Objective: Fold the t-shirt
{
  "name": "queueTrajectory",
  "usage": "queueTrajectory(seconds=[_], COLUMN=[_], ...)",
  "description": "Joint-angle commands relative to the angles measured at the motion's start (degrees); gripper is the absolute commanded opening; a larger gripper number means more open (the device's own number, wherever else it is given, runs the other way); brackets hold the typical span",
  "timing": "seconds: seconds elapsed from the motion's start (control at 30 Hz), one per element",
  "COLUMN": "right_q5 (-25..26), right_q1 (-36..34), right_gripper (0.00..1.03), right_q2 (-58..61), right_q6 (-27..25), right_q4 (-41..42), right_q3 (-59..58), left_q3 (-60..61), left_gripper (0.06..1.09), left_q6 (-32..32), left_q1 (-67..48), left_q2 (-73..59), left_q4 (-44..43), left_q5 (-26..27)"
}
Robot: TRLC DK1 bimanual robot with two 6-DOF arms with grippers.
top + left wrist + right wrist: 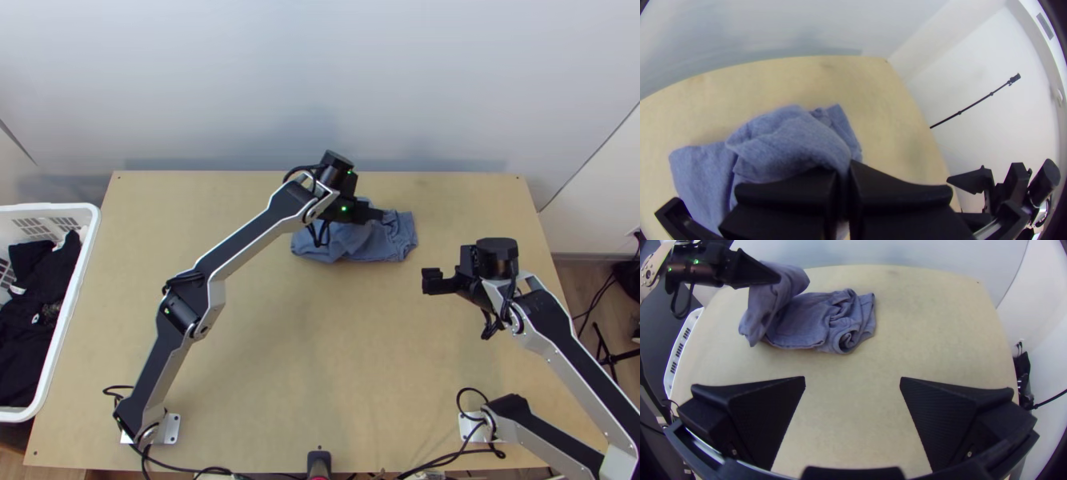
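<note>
T-shirt (pixel 395 242): long axis 9-to-3 o'clock, top view | left tool (pixel 378 214) clamped on raised end, fold likely toward 3 | right tool (pixel 852 378) open

You have free wooden table (pixel 336 344) between the left arm (pixel 244 240) and the right arm (pixel 588 370), up to the blue t-shirt (pixel 398 240); the left arm slants across your way from the left.
</note>
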State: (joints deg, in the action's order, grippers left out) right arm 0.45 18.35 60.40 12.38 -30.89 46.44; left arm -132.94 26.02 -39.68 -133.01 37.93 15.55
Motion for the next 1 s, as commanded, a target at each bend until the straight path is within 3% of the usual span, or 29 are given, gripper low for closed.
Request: queueTrajectory(seconds=[0.0, 0.3, 0.33, 0.4, 0.43, 0.47, 0.5, 0.67, 0.87, 0.97], right_q5=[-0.3, -0.3, -0.4, -0.4, -0.4, -0.4, -0.4, -0.4, -0.4, -0.4], right_q1=[-0.1, 0.5, 0.5, 0.6, 0.7, 0.7, 0.8, 0.9, 0.9, 1.0], right_gripper=[0.97, 0.96, 0.96, 0.96, 0.96, 0.96, 0.96, 0.96, 0.96, 0.96], right_q2=[-1.4, -0.9, -0.9, -0.7, -0.6, -0.5, -0.5, -0.4, -0.2, -0.2], right_q6=[0.3, -0.1, -0.1, -0.1, 0.1, 0.3, 0.4, 0.5, 0.6, 0.9], right_q4=[0.0, 0.7, 1.1, 1.5, 1.6, 1.9, 2.1, 2.9, 4.1, 4.4], right_q3=[-1.3, -1.3, -1.3, -1.3, -1.3, -1.4, -1.6, -2.6, -3.4, -3.8], left_q3=[-1.3, -2.3, -2.4, -2.4, -2.4, -2.5, -2.8, -3.3, -3.4, -3.4], left_gripper=[0.09, 0.10, 0.21, 0.54, 0.63, 0.79, 1.01, 1.05, 1.05, 1.05], left_q6=[0.7, -0.8, -0.9, -1.3, -1.3, -1.3, -1.3, -0.2, 15.4, 15.1], left_q1=[-1.8, -3.5, -3.6, -3.6, -3.7, -3.7, -3.9, -5.0, -2.9, -2.9], left_q2=[-1.6, -3.7, -4.1, -4.6, -4.9, -5.2, -5.4, -3.9, -2.4, -3.0], left_q4=[-8.2, -8.5, -8.7, -9.4, -10.3, -11.2, -11.4, -13.3, -19.3, -20.0], left_q5=[-5.8, -5.8, -5.9, -5.9, -5.9, -5.9, -5.9, -6.9, -4.1, -4.2])
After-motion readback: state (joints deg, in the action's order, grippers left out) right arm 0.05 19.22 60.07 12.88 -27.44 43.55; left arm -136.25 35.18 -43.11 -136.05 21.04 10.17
